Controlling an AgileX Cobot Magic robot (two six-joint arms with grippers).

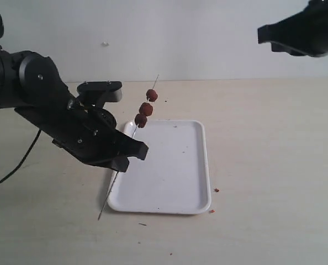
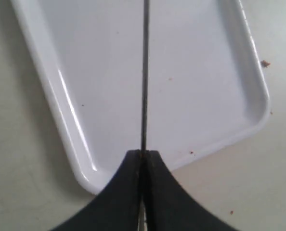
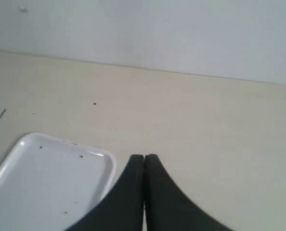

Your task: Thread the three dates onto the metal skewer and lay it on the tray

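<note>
Left claw (image 1: pixel 133 157) pinched tight on metal skewer (image 1: pixel 110 193) below three dates (image 1: pixel 146 109) threaded near its raised far tip, rod slanting roughly lengthwise over tray (image 1: pixel 175 176); right claw (image 3: pixel 144 157) jaws together, empty, high, well apart.

The tray (image 1: pixel 178 176) looks smooth and glossy, the tabletop (image 1: pixel 274 165) matt, the skewer (image 2: pixel 144 72) dark metal, the dates (image 1: pixel 146 109) wrinkled.

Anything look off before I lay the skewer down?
Only minor mess: reddish crumbs lie on the table beside the tray's right edge in the exterior view, and dark specks dot the tray. The three dates sit threaded on the skewer; nothing looks damaged.
</note>
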